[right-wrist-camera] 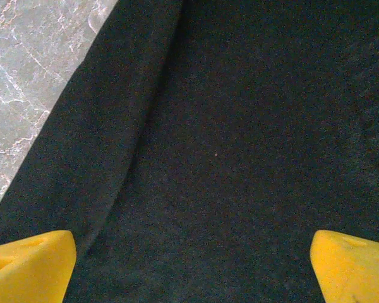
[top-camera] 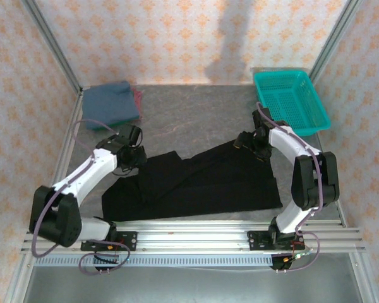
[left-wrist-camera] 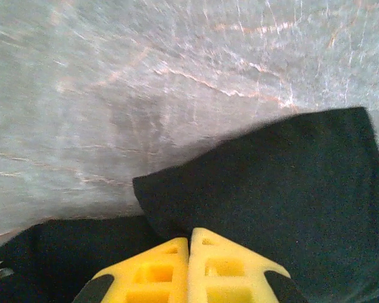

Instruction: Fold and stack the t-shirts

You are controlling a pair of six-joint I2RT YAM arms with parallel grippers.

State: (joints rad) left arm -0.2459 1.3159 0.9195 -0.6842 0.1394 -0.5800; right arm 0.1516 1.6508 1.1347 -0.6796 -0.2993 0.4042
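On the desk (top-camera: 196, 117), seen from above: a black shirt (top-camera: 208, 183) lies spread across the near half, partly folded, with one flap laid over at its left end. A blue shirt (top-camera: 110, 101) sits folded in the far left corner. A red shirt (top-camera: 138, 98) peeks out along its right side, touching it. A teal mesh basket (top-camera: 290, 101) stands in the far right corner, well apart from the shirts. The left end effector (top-camera: 131, 154) is down at the black shirt's far left edge. The right end effector (top-camera: 256, 148) is at the far right edge of the same shirt. Both arms bow outward from their bases.

Left wrist camera: the left end effector (left-wrist-camera: 189, 237) has its yellow fingers (left-wrist-camera: 158, 265) pressed together, no gap between them. They sit on the black shirt (left-wrist-camera: 271, 189). A folded flap of that cloth lies just past the tips, its edge running up to the right. Grey marbled desk (left-wrist-camera: 145, 76) takes the upper part. Cannot tell whether any cloth is pinched between the fingers.

Right wrist camera: the right end effector (right-wrist-camera: 189, 265) stands wide apart, one yellow finger (right-wrist-camera: 31, 265) at each lower corner. Nothing between them but the black shirt (right-wrist-camera: 240, 126) below. A long soft crease runs down the cloth on the left. A wedge of desk (right-wrist-camera: 25, 76) shows at upper left, beside the shirt's edge.
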